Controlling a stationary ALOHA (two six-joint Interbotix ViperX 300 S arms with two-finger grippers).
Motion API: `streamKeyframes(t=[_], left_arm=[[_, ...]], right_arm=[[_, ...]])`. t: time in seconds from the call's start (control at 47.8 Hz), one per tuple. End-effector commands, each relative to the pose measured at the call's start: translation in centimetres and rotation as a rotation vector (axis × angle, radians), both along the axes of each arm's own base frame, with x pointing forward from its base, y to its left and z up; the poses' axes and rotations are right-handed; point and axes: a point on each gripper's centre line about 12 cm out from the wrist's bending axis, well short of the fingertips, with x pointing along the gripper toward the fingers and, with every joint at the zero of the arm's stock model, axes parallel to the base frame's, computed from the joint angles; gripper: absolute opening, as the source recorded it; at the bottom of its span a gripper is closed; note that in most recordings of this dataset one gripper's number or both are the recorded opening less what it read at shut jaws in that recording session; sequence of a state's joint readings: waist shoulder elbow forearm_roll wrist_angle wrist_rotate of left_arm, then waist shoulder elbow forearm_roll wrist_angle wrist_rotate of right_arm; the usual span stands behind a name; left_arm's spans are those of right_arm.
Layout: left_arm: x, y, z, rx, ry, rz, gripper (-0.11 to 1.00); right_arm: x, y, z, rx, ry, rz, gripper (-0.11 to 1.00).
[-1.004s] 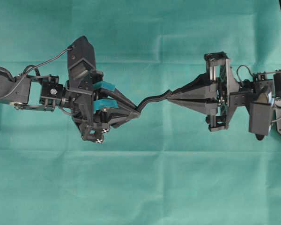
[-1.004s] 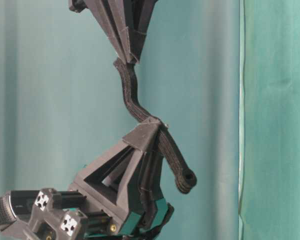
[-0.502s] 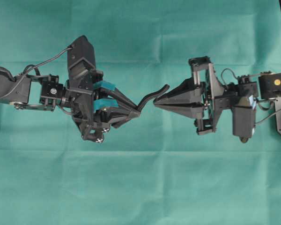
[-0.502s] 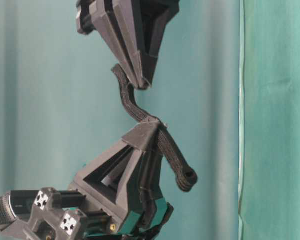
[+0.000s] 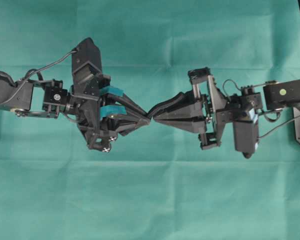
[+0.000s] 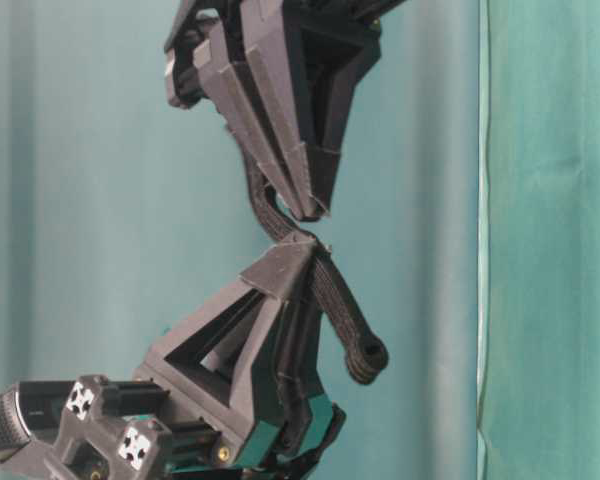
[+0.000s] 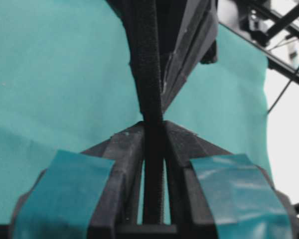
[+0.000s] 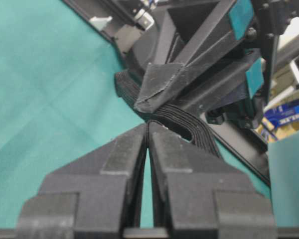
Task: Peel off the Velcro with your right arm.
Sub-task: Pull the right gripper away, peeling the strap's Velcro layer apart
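Both arms reached level, tip to tip; left gripper (image 5: 146,117) clamped the Velcro (image 6: 342,312), right gripper (image 5: 156,119) closed, pinching nothing visible

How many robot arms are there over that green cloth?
2: the left arm reaching in from the left, the right arm from the right, their tips meeting at the Velcro.

Right hand (image 5: 156,119) tip meets left hand (image 5: 147,118), Velcro (image 5: 166,104) between.
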State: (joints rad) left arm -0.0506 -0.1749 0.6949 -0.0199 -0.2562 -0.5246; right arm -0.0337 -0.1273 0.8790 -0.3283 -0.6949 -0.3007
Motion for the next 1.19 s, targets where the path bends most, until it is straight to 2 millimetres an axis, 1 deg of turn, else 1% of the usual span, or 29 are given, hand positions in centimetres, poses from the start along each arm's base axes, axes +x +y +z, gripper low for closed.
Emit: streamKeyframes(t=[0.0,0.188,0.565,0.983,1.171], left_arm=[[0.0,0.2,1.1,-0.001,-0.035,0.005,0.1],[0.1,0.4,1.1,-0.003,-0.037,0.012,0.1],[0.1,0.5,1.2,-0.003,-0.044,0.013,0.1],[0.1,0.5,1.1,-0.002,-0.043,0.015,0.1],[0.1,0.6,1.2,-0.002,-0.052,0.016,0.1]], right_arm=[[0.5,0.5,0.9,-0.005,-0.02,0.013,-0.09],[0.6,1.2,0.5,-0.021,0.013,0.031,-0.09],[0.7,2.0,0.5,-0.04,0.012,0.067,-0.09],[1.5,2.9,-0.6,-0.074,0.05,0.107,-0.09],[1.8,3.7,-1.0,-0.096,0.098,0.12,-0.09]])
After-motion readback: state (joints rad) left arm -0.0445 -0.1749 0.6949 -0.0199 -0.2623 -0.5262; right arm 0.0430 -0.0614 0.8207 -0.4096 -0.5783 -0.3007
